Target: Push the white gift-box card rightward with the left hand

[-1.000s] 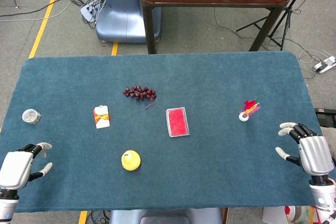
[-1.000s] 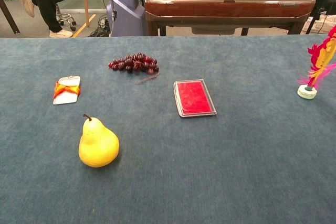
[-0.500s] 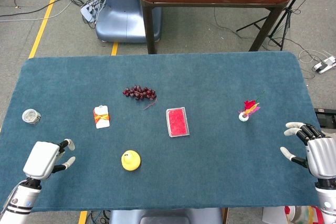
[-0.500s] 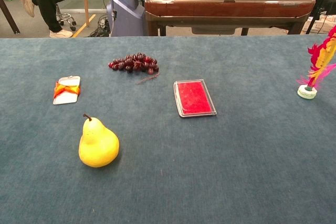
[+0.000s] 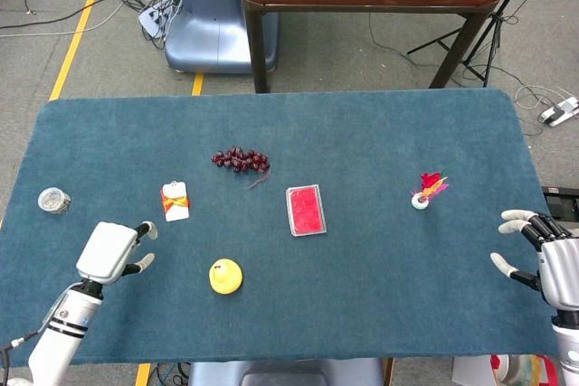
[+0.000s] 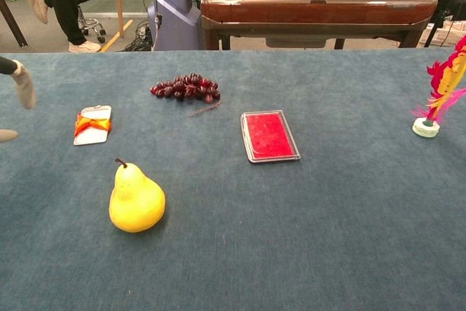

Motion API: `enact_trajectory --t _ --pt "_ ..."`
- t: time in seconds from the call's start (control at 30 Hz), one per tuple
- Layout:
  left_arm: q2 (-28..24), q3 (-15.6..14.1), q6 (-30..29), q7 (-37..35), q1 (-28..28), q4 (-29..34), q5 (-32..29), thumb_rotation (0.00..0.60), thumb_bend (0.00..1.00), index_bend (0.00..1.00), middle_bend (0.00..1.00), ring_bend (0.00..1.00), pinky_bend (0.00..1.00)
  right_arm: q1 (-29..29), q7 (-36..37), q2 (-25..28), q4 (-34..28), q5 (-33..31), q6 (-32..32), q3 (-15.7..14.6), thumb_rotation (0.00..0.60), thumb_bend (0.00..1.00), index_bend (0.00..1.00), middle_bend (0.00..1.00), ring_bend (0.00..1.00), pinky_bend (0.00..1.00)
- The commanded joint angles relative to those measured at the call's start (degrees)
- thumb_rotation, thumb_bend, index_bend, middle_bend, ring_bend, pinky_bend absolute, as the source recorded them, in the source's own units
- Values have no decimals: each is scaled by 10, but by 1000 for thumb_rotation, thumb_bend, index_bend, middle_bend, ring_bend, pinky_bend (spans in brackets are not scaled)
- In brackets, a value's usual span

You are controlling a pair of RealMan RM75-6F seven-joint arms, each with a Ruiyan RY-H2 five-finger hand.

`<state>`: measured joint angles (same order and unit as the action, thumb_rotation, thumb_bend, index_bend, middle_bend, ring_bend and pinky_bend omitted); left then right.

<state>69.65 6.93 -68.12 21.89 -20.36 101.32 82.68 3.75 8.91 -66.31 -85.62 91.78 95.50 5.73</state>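
Left robot hand (image 5: 113,251) hovers open, near-left of the gift-box card (image 5: 175,201).

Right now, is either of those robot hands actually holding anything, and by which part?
No. The left hand hovers with fingers apart just short of the white gift-box card, not touching it. The right hand is open at the table's right edge, holding nothing.

Blue felt table (image 6: 349,253) carrying a yellow pear (image 6: 135,200) near the front, white gift-box card (image 6: 92,124) behind it to the left, grapes (image 6: 185,87), red card case (image 6: 269,136), feathered shuttlecock (image 6: 439,92) far right. Left hand's fingers (image 6: 23,87) poking in at the left edge, apart from the card.
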Motion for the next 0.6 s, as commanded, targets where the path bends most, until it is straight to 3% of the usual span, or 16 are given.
enact_trajectory --t 0.03,0.3,0.6 --pt "-11 7 44 51 -26 30 -58 600 360 422 1000 995 1000 1 0 0 0 1 -2 -1 600 47 488 380 337 587" --pt "-6 27 93 77 -71 36 -154 600 427 324 1000 995 1000 1 -1 1 -1 0 -6 -1 600 47 488 381 337 587" --pt "10 27 101 133 -108 28 -254 600 438 231 1000 995 1000 0 2 3 -3 0 -5 -1 600 47 488 381 337 587"
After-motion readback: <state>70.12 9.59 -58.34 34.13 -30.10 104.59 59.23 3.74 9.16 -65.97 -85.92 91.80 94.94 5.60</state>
